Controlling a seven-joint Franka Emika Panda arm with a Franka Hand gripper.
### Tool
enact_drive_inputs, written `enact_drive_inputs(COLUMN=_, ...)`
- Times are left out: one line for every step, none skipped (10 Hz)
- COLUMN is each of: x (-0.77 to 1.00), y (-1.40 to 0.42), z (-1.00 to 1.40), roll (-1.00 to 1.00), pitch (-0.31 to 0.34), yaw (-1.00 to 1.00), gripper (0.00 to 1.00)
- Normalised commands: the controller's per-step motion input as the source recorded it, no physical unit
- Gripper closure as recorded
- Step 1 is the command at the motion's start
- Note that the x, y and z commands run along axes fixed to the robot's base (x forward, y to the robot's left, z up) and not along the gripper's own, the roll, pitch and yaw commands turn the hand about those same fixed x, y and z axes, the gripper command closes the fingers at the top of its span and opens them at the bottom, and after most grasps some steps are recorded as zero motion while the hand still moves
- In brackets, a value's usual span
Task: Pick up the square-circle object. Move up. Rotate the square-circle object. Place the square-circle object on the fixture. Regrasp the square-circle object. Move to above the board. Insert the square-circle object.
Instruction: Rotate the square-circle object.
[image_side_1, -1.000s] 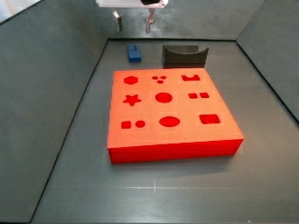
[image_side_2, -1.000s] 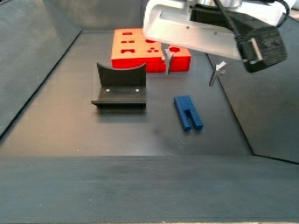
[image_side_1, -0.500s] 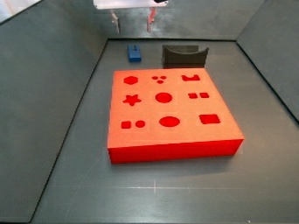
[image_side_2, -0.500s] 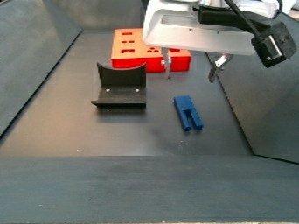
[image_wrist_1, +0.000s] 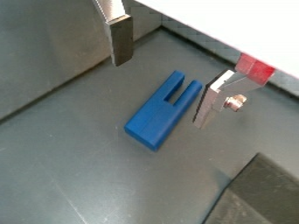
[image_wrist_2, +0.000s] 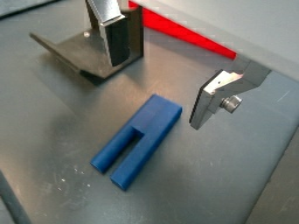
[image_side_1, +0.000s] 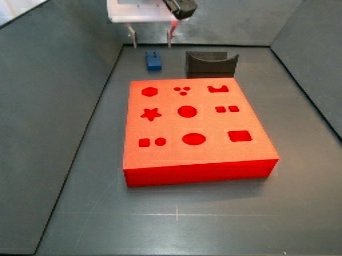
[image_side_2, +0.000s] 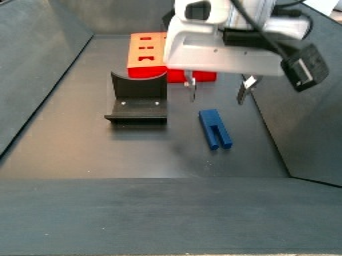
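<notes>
- Square-circle object (image_side_2: 214, 129): small blue peg lying flat on the dark floor, forked end visible in both wrist views, untouched.
- Pincer (image_side_2: 215, 91) hanging just above the peg, spread wide, nothing between the silver fingers (image_wrist_1: 121, 39); plates straddling the peg in a wrist view.
- Fixture (image_side_2: 136, 99) at about 9 o'clock from the peg in a side view, near but apart, nothing resting in it.
- Board (image_side_1: 197, 128) red, all cut-outs unfilled.
- Judged progress: very start; pick-up not yet done, with lifting, rotating, fixture placement, regrasp and insertion all left.
</notes>
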Motion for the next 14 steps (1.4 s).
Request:
enact_drive_inputs(x=0.03, y=0.0, z=-1.0, roll=-0.07, pitch=-0.085, yaw=-0.01, gripper=0.0)
enact_drive_inputs(x=0.04, y=0.01, z=-0.91, roll=-0.1, pitch=-0.097, yaw=0.0, gripper=0.0)
enact_drive_inputs(x=0.04, y=0.01, z=-0.82, roll=-0.11, pitch=-0.102, yaw=0.0, gripper=0.0)
enact_drive_inputs(x=0.04, y=0.02, z=-0.73, roll=-0.13, pitch=-0.106, yaw=0.0, gripper=0.0)
enact_drive_inputs(x=0.04, y=0.02, z=-0.66, roll=-0.14, pitch=-0.111, yaw=0.0, gripper=0.0)
enact_drive_inputs(x=0.03, y=0.02, z=-0.59, roll=-0.15, pitch=-0.121, yaw=0.0, gripper=0.0)
enact_drive_inputs(x=0.03, y=0.02, z=-0.51, roll=-0.16, pitch=-0.131, yaw=0.0, gripper=0.0)
enact_drive_inputs(x=0.03, y=0.02, z=-0.45, roll=-0.17, pitch=-0.143, yaw=0.01, gripper=0.0)
enact_drive_inputs(x=0.02, y=0.02, z=-0.39, roll=-0.17, pitch=-0.162, yaw=0.01, gripper=0.0)
enact_drive_inputs(x=0.02, y=0.02, z=-0.35, roll=-0.17, pitch=-0.173, yaw=0.01, gripper=0.0)
enact_drive_inputs(x=0.02, y=0.02, z=-0.32, roll=-0.18, pitch=-0.174, yaw=0.01, gripper=0.0)
enact_drive_inputs(x=0.02, y=0.02, z=-0.27, roll=-0.19, pitch=-0.168, yaw=0.0, gripper=0.0)
enact_drive_inputs(x=0.02, y=0.02, z=-0.22, roll=-0.19, pitch=-0.168, yaw=-0.01, gripper=0.0)
enact_drive_inputs(x=0.02, y=0.02, z=-0.18, roll=-0.2, pitch=-0.171, yaw=-0.01, gripper=0.0)
